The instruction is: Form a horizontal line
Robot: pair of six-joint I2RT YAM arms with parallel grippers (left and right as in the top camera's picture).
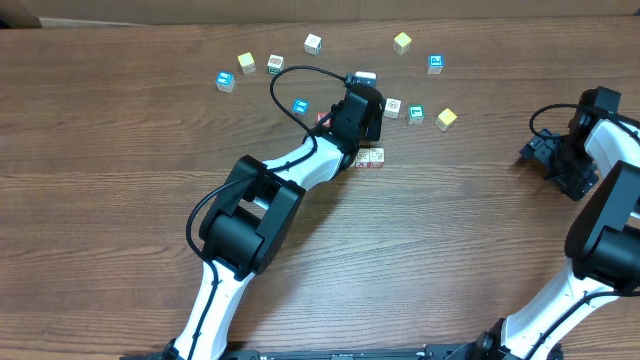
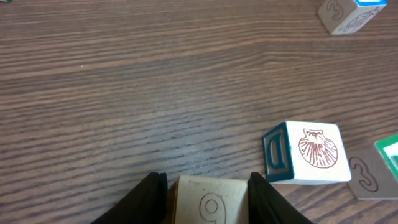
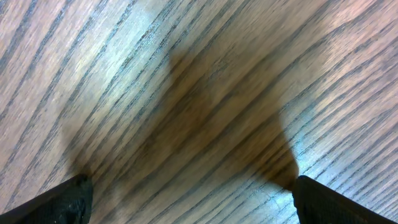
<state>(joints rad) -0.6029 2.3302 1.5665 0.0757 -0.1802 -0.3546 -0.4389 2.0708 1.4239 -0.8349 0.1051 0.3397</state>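
Horizontal line (image 1: 369,158) (two cubes) — running left-right, left gripper (image 2: 206,182) clasping cube (image 2: 209,204).

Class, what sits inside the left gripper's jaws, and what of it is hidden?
A pale wooden cube with a printed numeral, in the left gripper. The fingers cover its sides; its lower part is out of frame.
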